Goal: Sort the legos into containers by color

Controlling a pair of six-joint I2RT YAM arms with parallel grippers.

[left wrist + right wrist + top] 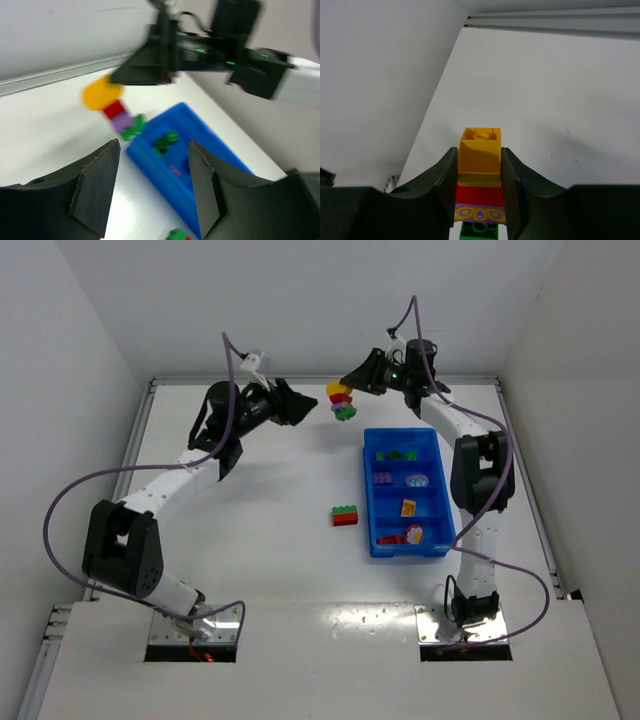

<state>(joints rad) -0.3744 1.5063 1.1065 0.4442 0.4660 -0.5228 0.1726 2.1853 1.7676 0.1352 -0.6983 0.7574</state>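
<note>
Where right tool (pixel 479 156) grips lego stack (pixel 480 195), green brick (pixel 479 231) cropped below

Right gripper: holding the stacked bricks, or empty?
Holding. Right gripper is shut on the brick stack; both fingers press its yellow and red sides.

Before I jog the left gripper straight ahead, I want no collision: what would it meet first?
Probably the stacked yellow, red, purple and green plastic bricks held by the right gripper; depth is unclear.
</note>
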